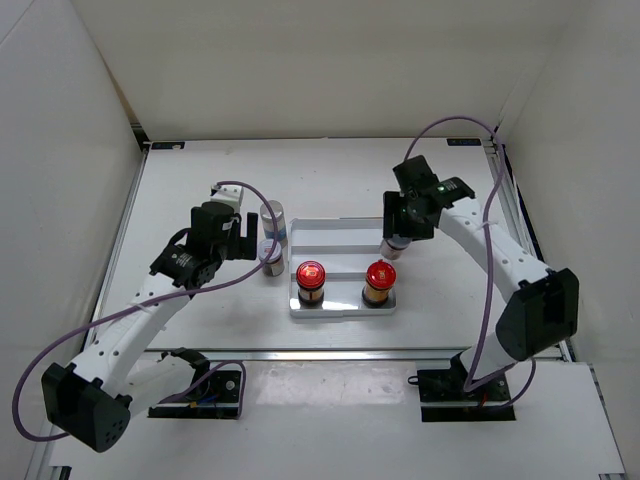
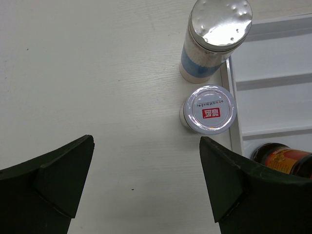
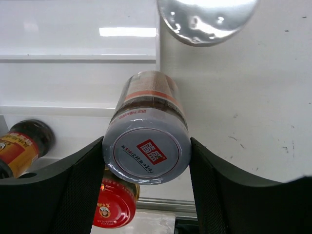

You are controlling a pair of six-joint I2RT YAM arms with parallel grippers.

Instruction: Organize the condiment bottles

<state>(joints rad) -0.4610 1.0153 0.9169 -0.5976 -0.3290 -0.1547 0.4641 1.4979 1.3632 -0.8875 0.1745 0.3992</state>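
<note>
Two red-capped amber bottles (image 1: 311, 283) (image 1: 379, 283) stand in the front step of the white tray (image 1: 340, 232). My right gripper (image 1: 400, 240) is shut on a white-lidded jar (image 3: 146, 141) at the tray's right edge, with a finger on each side of its lid. A silver-capped bottle (image 3: 207, 19) stands just beyond that jar. Left of the tray are a second silver-capped bottle (image 2: 214, 39) with a blue-white label and a second white-lidded jar (image 2: 208, 109), both upright on the table. My left gripper (image 2: 146, 180) hangs open over bare table to their left, holding nothing.
The tray (image 2: 273, 97) has stepped rows, and one amber bottle (image 2: 285, 161) shows at its near left corner. White walls enclose the table on three sides. Cables loop from both arms.
</note>
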